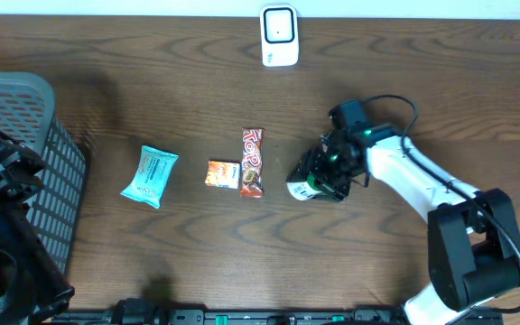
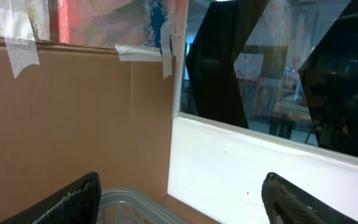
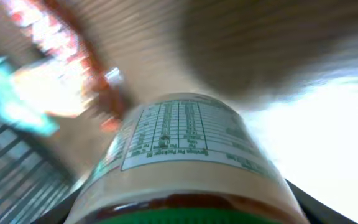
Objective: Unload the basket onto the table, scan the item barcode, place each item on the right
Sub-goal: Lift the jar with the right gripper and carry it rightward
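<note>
While the right end effector is clamping its fingers on the small white-labelled jar with a green lid, that jar is held right of centre just above the dark wooden desk, just right of the red-brown candy bar; the white boxy scanner is standing at the far edge; the left end effector is hanging, fingers wide apart, over the grey plastic basket.

Near end of bottle cut off, small print unreadable, snacks behind blurred, basket cropped at left
</note>
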Tool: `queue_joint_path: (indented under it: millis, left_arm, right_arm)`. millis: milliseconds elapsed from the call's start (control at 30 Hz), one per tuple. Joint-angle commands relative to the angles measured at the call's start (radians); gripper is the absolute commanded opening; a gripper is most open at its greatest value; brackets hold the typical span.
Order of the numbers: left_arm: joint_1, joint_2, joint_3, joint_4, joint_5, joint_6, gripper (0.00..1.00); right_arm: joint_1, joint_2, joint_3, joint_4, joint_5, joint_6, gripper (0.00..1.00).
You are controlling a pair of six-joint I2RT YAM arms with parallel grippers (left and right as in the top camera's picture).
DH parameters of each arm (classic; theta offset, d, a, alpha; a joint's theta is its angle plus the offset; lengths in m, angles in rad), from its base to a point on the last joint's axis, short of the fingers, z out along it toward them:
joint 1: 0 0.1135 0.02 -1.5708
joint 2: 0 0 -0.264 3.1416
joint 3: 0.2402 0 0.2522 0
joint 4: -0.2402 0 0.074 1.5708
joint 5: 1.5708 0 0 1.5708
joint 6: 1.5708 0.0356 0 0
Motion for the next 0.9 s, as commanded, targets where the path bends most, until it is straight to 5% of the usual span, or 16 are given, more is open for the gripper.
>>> queue_joint_path:
  millis: [0, 500, 867]
  left_arm:
    - [0.000, -0.007, -0.002, 0.005, -0.001, 0.006, 0.83]
    - [0.000, -0.007, -0.004, 0.005, -0.001, 0.006, 0.83]
    - [0.000, -0.007, -0.004, 0.006, -0.002, 0.006, 0.83]
  right_arm:
    - [-0.073, 0.005, 0.027, 0.001, -0.400, -0.096, 0.56]
    - [-0.104, 0.004, 0.027, 0.002, -0.740, -0.096, 0.56]
    - [-0.104, 0.004, 0.037, 0.403, -0.396, -0.231, 0.50]
